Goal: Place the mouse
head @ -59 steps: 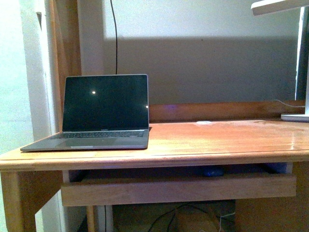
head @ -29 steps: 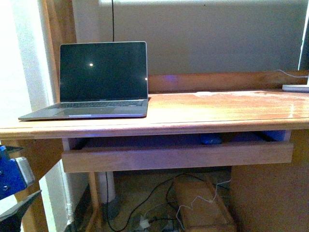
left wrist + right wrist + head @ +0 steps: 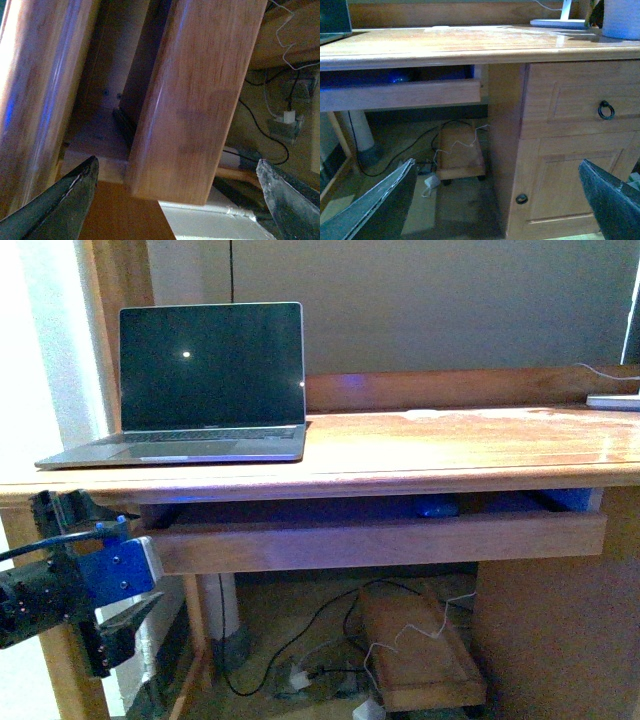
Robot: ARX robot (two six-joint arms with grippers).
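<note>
Gaping left jaws (empty) near drawer (image 3: 190,100)

Your front camera faces the desk (image 3: 450,455) square on, from above its top and pull-out tray (image 3: 380,540), with the laptop (image 3: 205,370) in the upper left. Your left wrist camera sits tight against that tray's front board, steeply rolled. Your right wrist camera stands farther back and low, facing the cabinet (image 3: 570,125). It shares the tray, the mouse (image 3: 437,508) and the floor box (image 3: 415,640) with the front view.
</note>
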